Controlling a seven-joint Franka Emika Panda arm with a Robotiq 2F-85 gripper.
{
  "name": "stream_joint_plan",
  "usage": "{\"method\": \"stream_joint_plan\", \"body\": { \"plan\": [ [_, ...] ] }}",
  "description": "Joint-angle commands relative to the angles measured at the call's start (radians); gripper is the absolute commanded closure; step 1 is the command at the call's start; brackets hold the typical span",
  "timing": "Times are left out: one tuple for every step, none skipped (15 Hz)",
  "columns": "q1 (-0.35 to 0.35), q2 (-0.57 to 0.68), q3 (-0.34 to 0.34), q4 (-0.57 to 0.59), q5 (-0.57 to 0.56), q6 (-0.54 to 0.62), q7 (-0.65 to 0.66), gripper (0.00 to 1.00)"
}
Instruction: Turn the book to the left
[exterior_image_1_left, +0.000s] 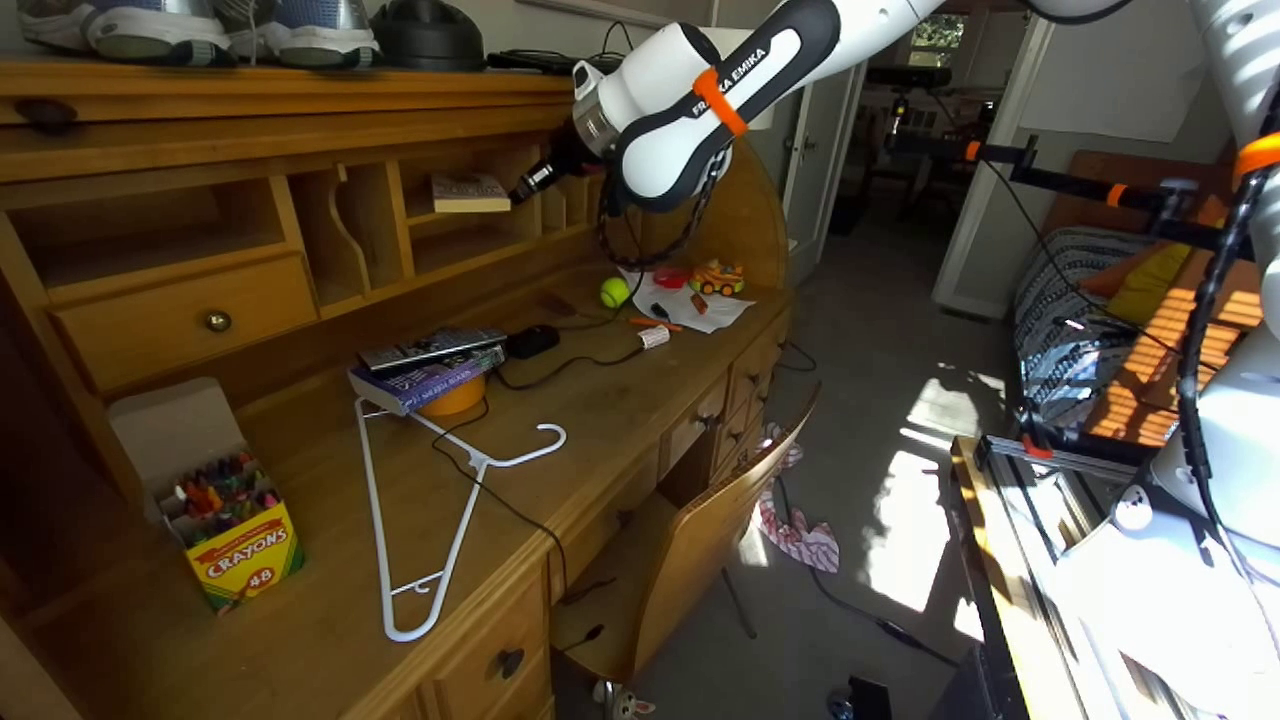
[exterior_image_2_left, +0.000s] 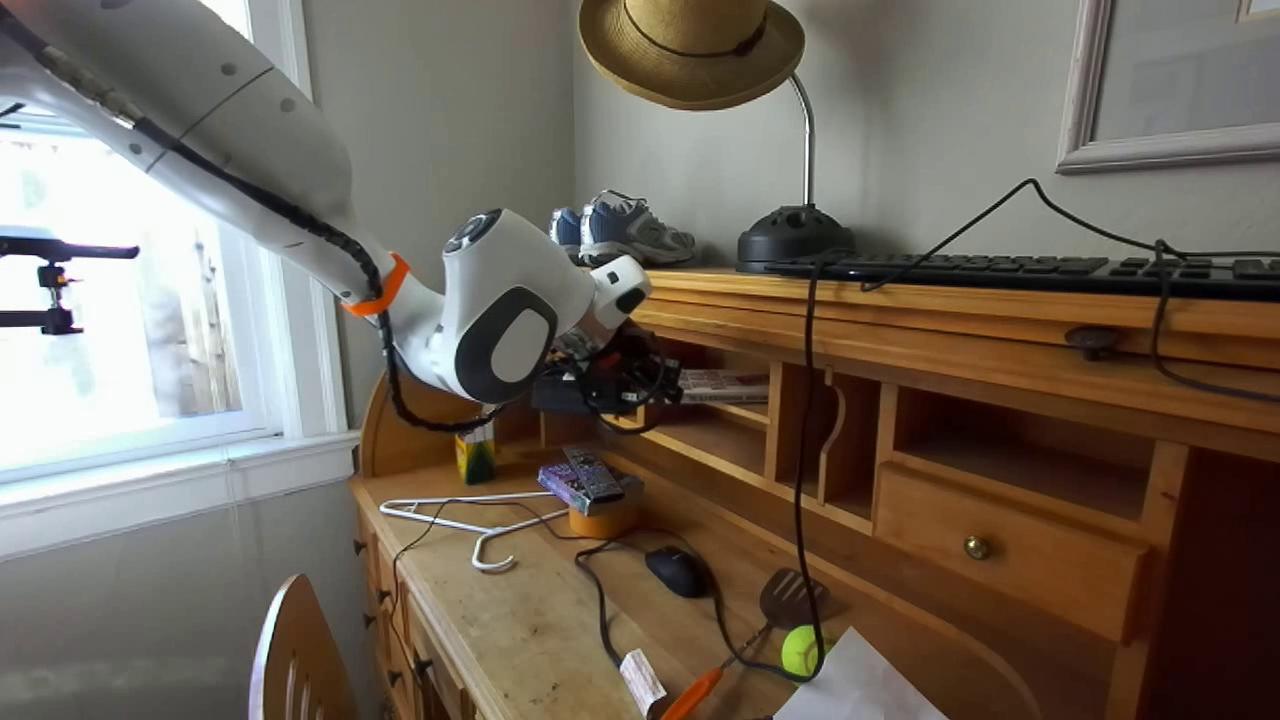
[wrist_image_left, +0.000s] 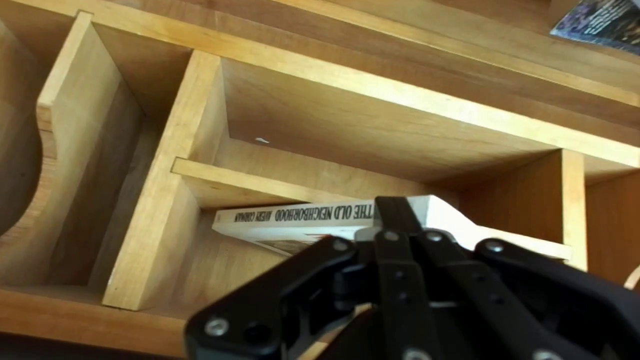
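The book (wrist_image_left: 300, 222), thin with a pale cover and a white spine lettered "THE OLD NEIGHBORHOOD", lies flat in the upper compartment of the desk's central cubby. It also shows in both exterior views (exterior_image_1_left: 470, 196) (exterior_image_2_left: 724, 386). It sits at an angle, with one spine corner out at the shelf's front edge. My gripper (wrist_image_left: 399, 215) has its fingers together with nothing seen between them. The fingertips cover part of the spine near that corner; whether they touch cannot be told. In both exterior views the gripper (exterior_image_1_left: 522, 192) (exterior_image_2_left: 678, 382) is at the book's end.
The shelf board (wrist_image_left: 260, 182) and an upright divider (wrist_image_left: 165, 150) bound the compartment. Below, on the desk, lie a dark purple book (exterior_image_1_left: 425, 385), a white hanger (exterior_image_1_left: 478, 462), a crayon box (exterior_image_1_left: 240, 540) and a tennis ball (exterior_image_1_left: 614, 292). A cable (exterior_image_2_left: 808, 400) hangs from the desk top.
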Motion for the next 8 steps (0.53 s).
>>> {"method": "stream_joint_plan", "body": {
  "plan": [
    [-0.077,-0.014,0.093,-0.056,-0.039,-0.007,-0.041,1.0],
    [-0.094,-0.013,0.117,-0.064,-0.044,-0.01,-0.051,1.0],
    [-0.104,-0.014,0.131,-0.072,-0.046,-0.009,-0.059,1.0],
    [-0.117,-0.012,0.149,-0.079,-0.05,-0.012,-0.069,1.0],
    [-0.128,-0.012,0.163,-0.085,-0.053,-0.013,-0.076,1.0],
    [-0.138,-0.011,0.178,-0.093,-0.056,-0.013,-0.084,1.0],
    [-0.142,-0.013,0.186,-0.099,-0.057,-0.012,-0.088,1.0],
    [-0.144,-0.016,0.189,-0.105,-0.056,-0.009,-0.092,1.0]
  ]
}}
